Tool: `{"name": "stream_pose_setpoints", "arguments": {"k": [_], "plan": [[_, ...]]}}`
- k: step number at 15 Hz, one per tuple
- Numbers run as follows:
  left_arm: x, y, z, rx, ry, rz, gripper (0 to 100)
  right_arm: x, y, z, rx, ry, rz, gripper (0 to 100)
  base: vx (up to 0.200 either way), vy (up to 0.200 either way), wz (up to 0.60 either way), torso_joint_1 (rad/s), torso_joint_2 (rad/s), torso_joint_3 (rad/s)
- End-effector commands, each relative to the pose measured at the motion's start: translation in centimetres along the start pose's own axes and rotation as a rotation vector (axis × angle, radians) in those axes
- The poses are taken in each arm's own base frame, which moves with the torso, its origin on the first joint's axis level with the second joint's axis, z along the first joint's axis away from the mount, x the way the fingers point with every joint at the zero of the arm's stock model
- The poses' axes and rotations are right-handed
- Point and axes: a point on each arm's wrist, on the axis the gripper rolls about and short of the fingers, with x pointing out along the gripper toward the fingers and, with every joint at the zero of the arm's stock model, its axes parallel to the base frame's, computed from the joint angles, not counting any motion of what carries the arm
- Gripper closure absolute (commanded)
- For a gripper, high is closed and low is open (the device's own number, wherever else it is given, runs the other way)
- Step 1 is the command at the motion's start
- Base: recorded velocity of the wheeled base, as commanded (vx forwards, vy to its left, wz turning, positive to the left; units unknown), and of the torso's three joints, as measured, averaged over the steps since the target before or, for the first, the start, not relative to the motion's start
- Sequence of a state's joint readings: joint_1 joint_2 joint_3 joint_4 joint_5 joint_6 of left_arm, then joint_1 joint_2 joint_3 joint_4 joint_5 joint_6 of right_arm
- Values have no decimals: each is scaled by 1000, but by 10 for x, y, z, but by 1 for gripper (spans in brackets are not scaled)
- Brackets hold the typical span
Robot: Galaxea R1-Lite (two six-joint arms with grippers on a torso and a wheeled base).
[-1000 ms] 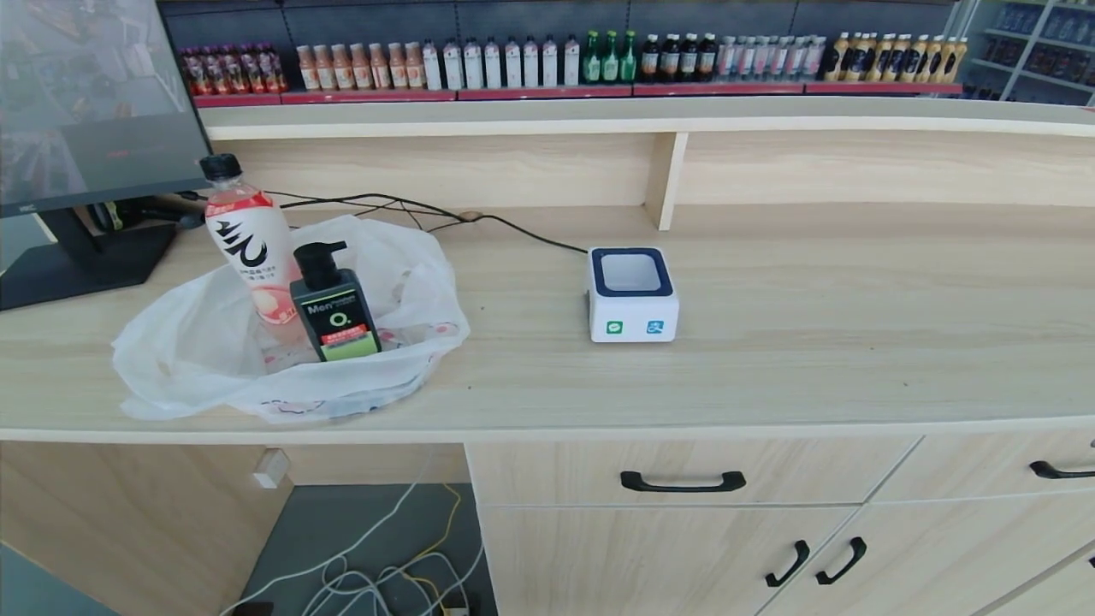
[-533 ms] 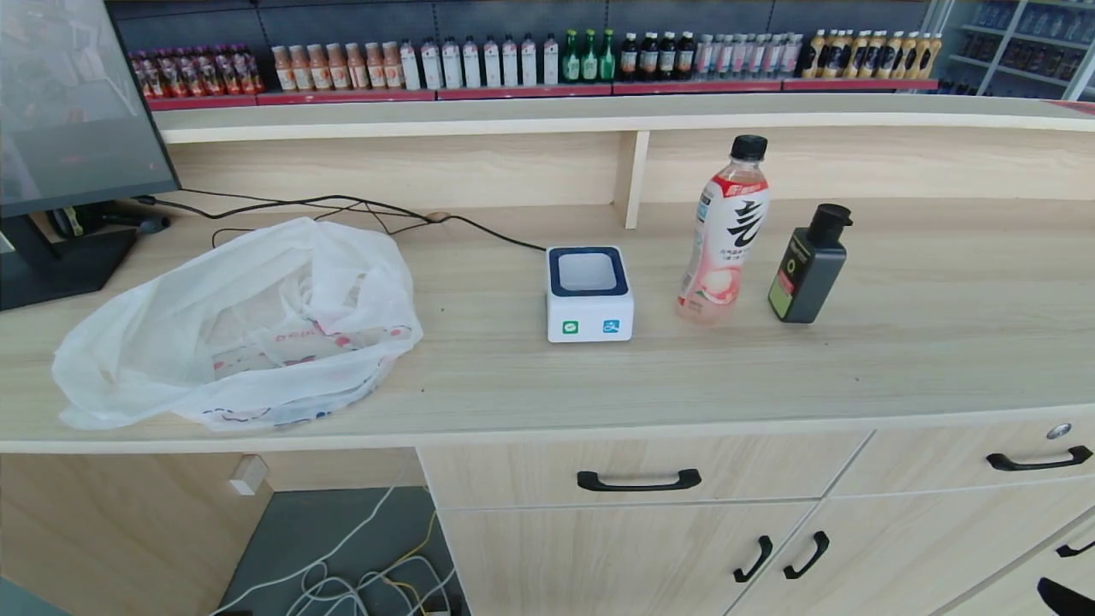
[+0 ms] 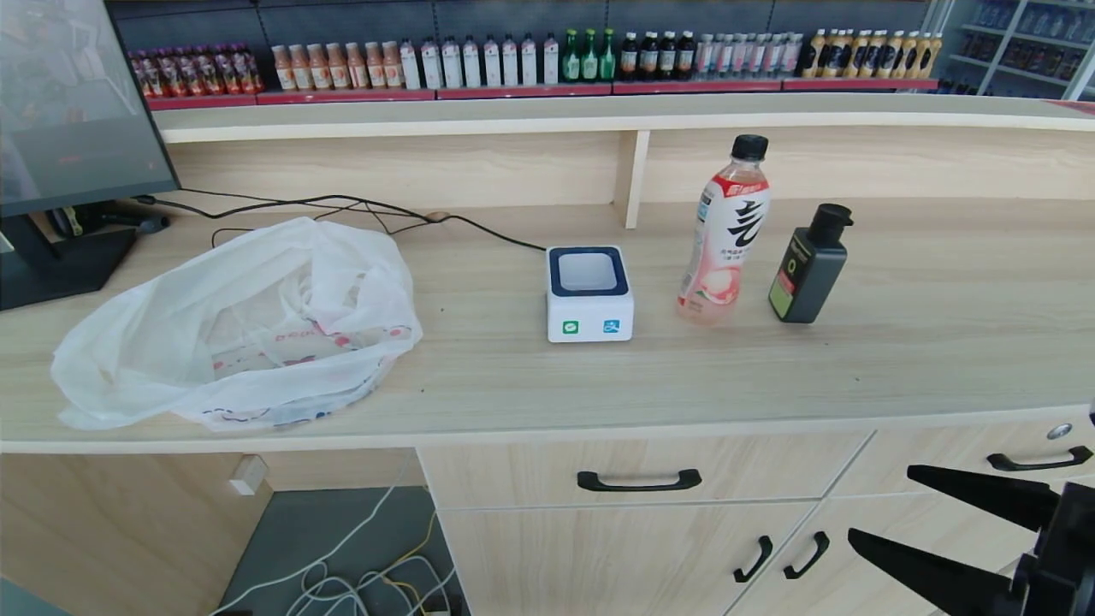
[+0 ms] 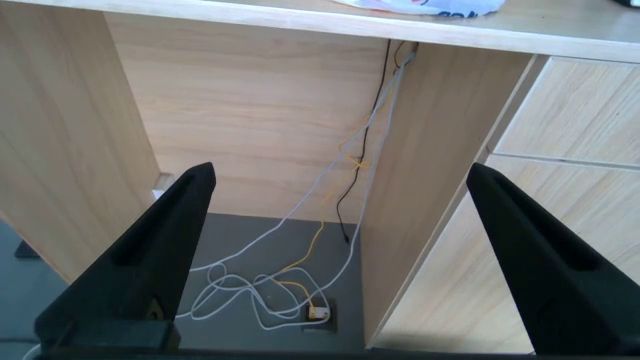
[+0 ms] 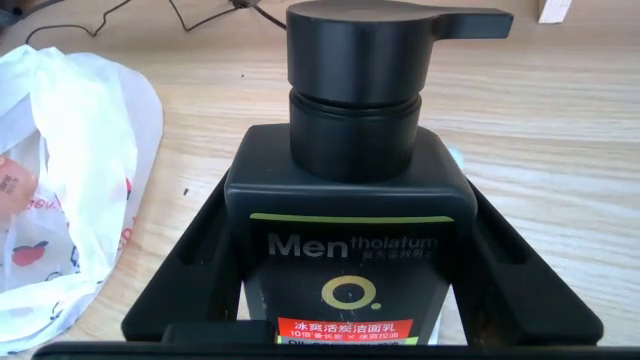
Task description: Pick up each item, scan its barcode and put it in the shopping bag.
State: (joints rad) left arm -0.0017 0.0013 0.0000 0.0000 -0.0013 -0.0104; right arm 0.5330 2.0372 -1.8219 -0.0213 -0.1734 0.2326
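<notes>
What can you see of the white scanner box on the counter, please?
The scanner is a small white box, plastic by its look, with rounded corners, a dark blue frame round a pale window on top and a green and a blue mark on its front. It stands upright on the wooden counter, between the shopping bag and the drink bottle, touching neither. A black cable runs to its back.

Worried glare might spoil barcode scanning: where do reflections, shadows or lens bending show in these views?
Head view: the monitor faintly mirrors the shop; the scanner window is evenly lit; the drink bottle and pump bottle cast faint shadows; the counter edge bows slightly. Left wrist view: dimmer under the counter. Right wrist view: soft sheen on the pump bottle's cap.
</notes>
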Motion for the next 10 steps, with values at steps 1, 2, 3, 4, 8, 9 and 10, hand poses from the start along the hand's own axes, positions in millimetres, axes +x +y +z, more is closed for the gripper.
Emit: {"name": "stream_pose_setpoints", "arguments": {"k": [1,2,3,4,8,9,10], "plan": [[0,0,0,0,0,0,0,1,1,-2,-1,7,1,100,0,0,0,0,0,0],[0,0,0,0,0,0,0,1,1,-2,-1,6,3,100,0,0,0,0,0,0],[0,0,0,-2,0,1,0,1,1,-2,-1,5,3,100,0,0,0,0,0,0],[0,0,0,-2,0,0,0,2,1,-2,-1,6,3,100,0,0,0,0,0,0],[0,0,0,0,0,0,0,1,3,-3,-2,9,8,100,0,0,0,0,0,0],[0,0,0,0,0,0,0,1,3,-4,-2,10,8,100,0,0,0,0,0,0],[0,0,0,0,0,0,0,1,3,-4,-2,10,8,100,0,0,0,0,0,0]]}}
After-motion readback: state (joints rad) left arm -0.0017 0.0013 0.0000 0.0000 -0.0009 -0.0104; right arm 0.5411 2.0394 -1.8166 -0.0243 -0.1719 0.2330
